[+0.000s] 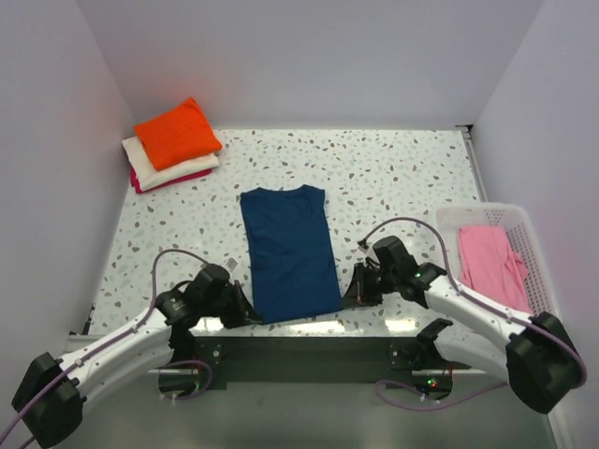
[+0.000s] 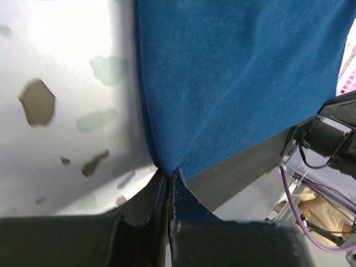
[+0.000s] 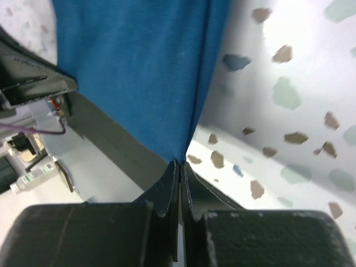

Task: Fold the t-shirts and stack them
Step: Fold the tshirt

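A navy blue t-shirt [image 1: 288, 251] lies flat in a long narrow fold down the middle of the table, neck at the far end. My left gripper [image 1: 251, 316] is shut on its near left corner [image 2: 167, 161], the cloth pinched between the fingertips. On the other side my right gripper [image 1: 348, 297] is shut on the near right corner [image 3: 181, 156]. At the back left sits a stack of folded t-shirts: orange [image 1: 178, 133] on top, cream [image 1: 148, 166] under it, magenta [image 1: 170, 181] at the bottom. A pink t-shirt [image 1: 491, 262] lies crumpled in the basket.
The white slotted basket [image 1: 524, 229] stands at the table's right edge, close behind my right arm. The table's near edge [image 1: 299, 323] runs just under the shirt's hem. White walls close in the back and both sides.
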